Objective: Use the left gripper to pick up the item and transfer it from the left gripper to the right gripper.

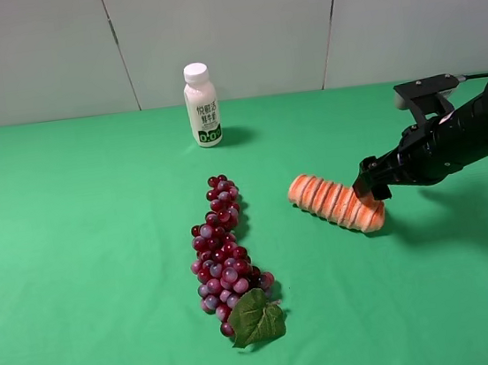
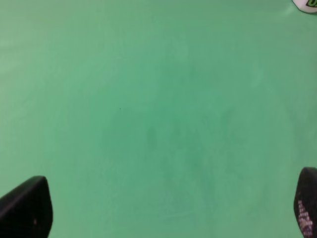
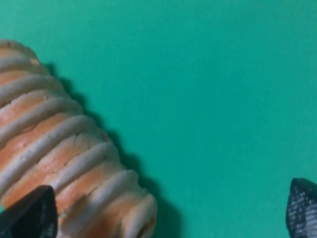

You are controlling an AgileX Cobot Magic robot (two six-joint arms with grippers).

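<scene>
The item, an orange-and-cream ribbed bread loaf (image 1: 336,202), lies on the green cloth right of centre. My right gripper (image 1: 371,186) hangs over the loaf's right end. In the right wrist view the loaf (image 3: 64,163) fills one side, and the right gripper (image 3: 166,213) is open, its fingertips (image 3: 29,215) far apart. One tip sits in front of the loaf and the other is over bare cloth. The left gripper (image 2: 173,208) shows only in the left wrist view. It is open over bare cloth with nothing between its tips. The left arm is out of the high view.
A dark red grape bunch with a green leaf (image 1: 225,247) lies left of the loaf. A white bottle (image 1: 202,105) stands at the back of the table. Its base (image 2: 306,4) just shows at the edge of the left wrist view.
</scene>
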